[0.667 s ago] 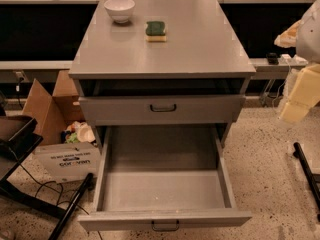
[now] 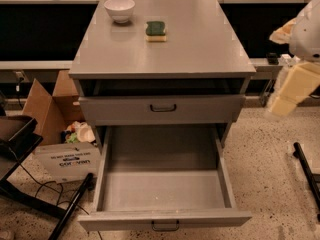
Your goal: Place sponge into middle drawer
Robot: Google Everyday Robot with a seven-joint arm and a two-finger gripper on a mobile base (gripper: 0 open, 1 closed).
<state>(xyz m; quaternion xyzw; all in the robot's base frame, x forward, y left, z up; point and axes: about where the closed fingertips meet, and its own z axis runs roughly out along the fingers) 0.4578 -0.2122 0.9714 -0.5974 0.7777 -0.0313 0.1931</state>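
The sponge, dark green over pale yellow, lies on the grey cabinet top, right of a white bowl. The middle drawer is pulled fully open below, its grey floor bare and its small loop handle at the front. Above it, another grey drawer shows its front and handle. My gripper hangs as a cream-coloured piece at the right edge, off the cabinet's right side above the height of the top, far from the sponge and holding nothing that shows.
An open cardboard box with rubbish and a white labelled side stands left of the cabinet. A black stand and cable sit at the lower left. A dark bar lies on the speckled floor at the right.
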